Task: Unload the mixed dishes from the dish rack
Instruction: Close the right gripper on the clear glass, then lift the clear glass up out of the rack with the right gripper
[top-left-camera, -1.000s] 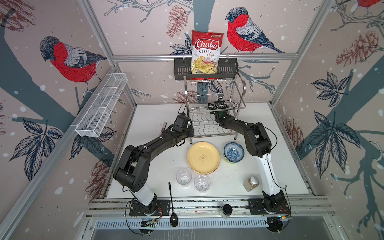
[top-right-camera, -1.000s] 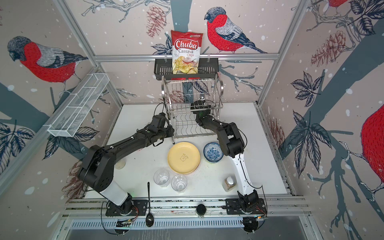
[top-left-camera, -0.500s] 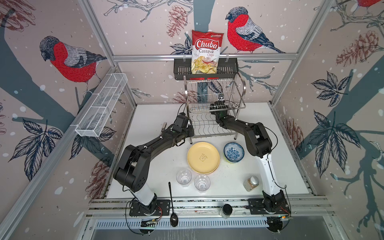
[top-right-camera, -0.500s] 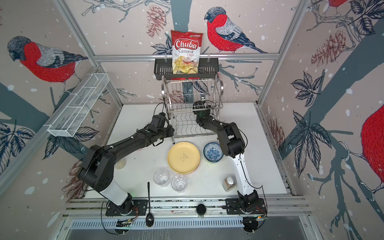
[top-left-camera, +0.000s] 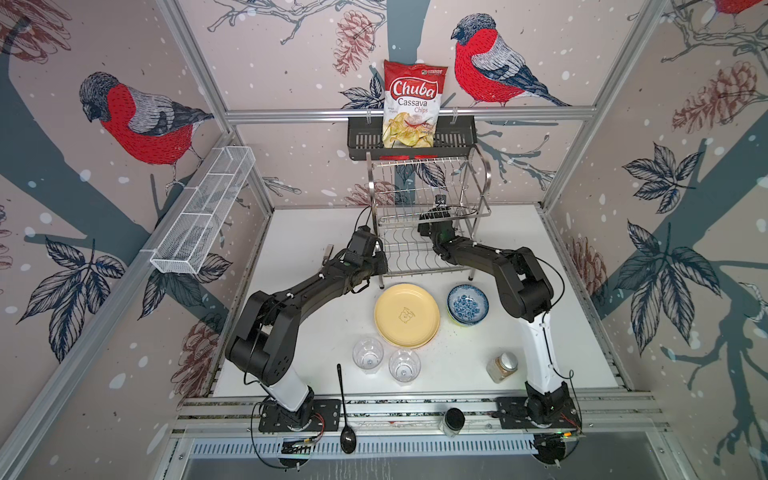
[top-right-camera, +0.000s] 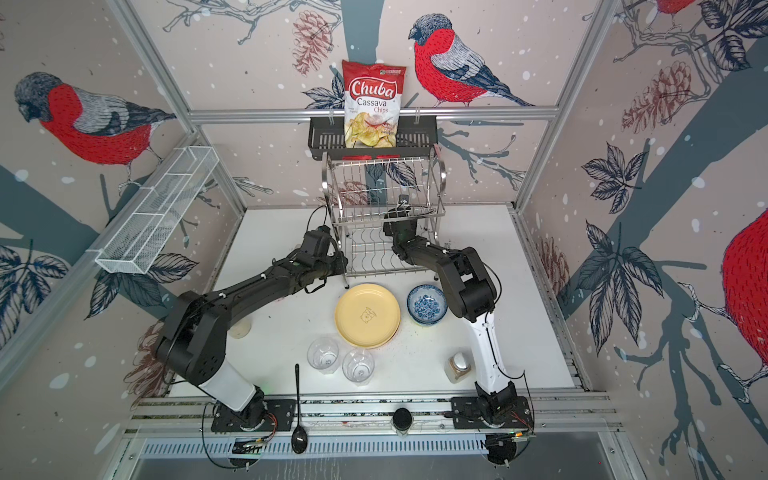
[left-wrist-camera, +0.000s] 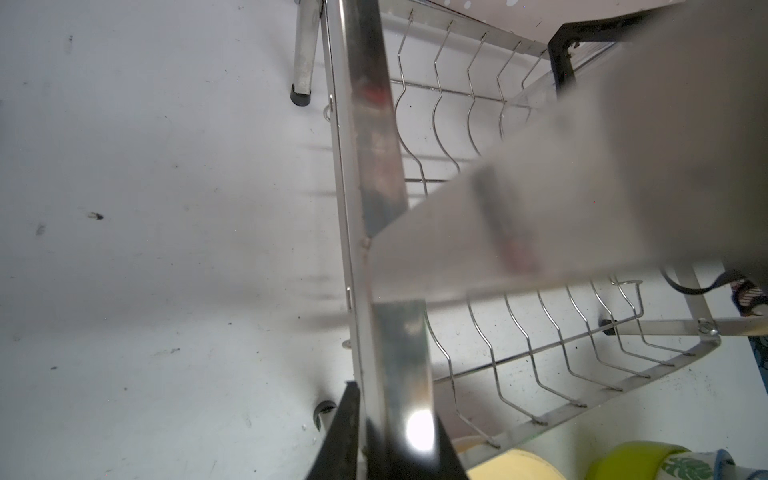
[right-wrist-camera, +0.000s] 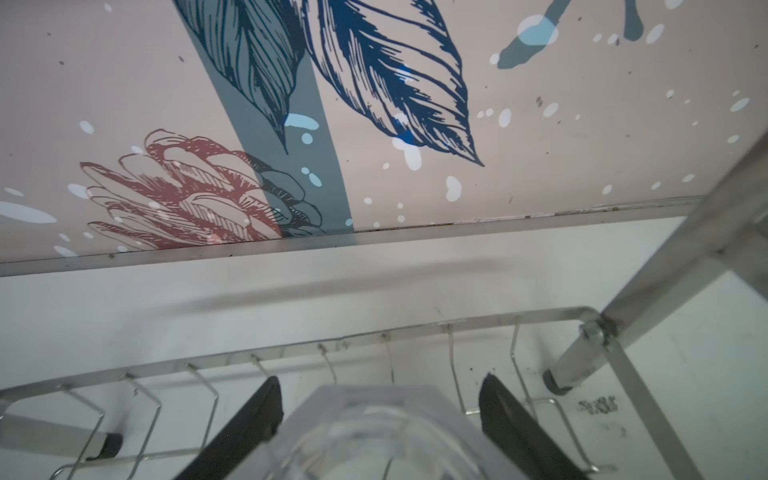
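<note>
Left tool (left-wrist-camera: 392, 415) clamped on rack (left-wrist-camera: 374, 124) frame, right tool (right-wrist-camera: 380, 380) apart, fingers (right-wrist-camera: 249, 415) either side of tumbler (right-wrist-camera: 374, 432) in rack.

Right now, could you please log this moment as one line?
left gripper: jaws shut on dish rack frame | right gripper: jaws around tumbler, contact unclear

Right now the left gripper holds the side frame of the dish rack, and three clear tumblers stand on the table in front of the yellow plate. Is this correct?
Not fully. Both top views show only two clear tumblers on the table in front of the yellow plate. The left gripper does hold the dish rack by its side frame.
</note>
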